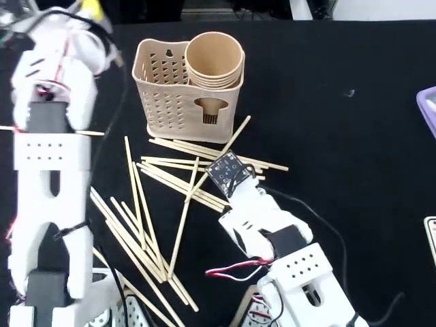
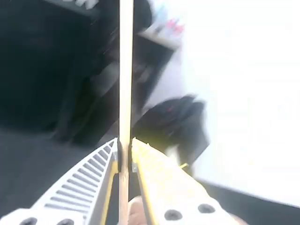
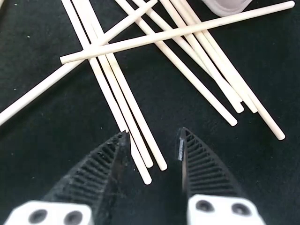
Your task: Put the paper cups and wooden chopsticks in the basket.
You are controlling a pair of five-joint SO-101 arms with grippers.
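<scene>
Left gripper (image 2: 124,150) is clamped on one wooden chopstick (image 2: 125,70). The stick sits upright between the two fingers and sticks out past both ends. In the high view a loose stick (image 1: 90,132) lies level beneath the left arm (image 1: 51,157), on the table near its left edge.

Right gripper (image 3: 151,140) has its claw part open, holding nothing, low over the black table (image 1: 340,170). The ends of a few loose chopsticks (image 3: 140,145) lie between the jaws. Cannot tell whether the fingers touch them. More sticks cross each other just beyond the tips.

Basket (image 1: 170,102), beige with holes, stands upright near the table's far edge, left of middle. Stack of paper cups (image 1: 214,58) is nested in the basket's right half, with the rims above the basket's wall.

Scattered chopsticks (image 1: 184,218) lie on the table from the basket's near side toward the near-left corner, many overlapping. One stick (image 1: 235,136) leans against or lies by the basket's near right corner.

Right arm (image 1: 286,252) comes in from the near edge, and its wrist sits over the sticks nearest the basket. A purple object (image 1: 428,109) is at the right edge.
</scene>
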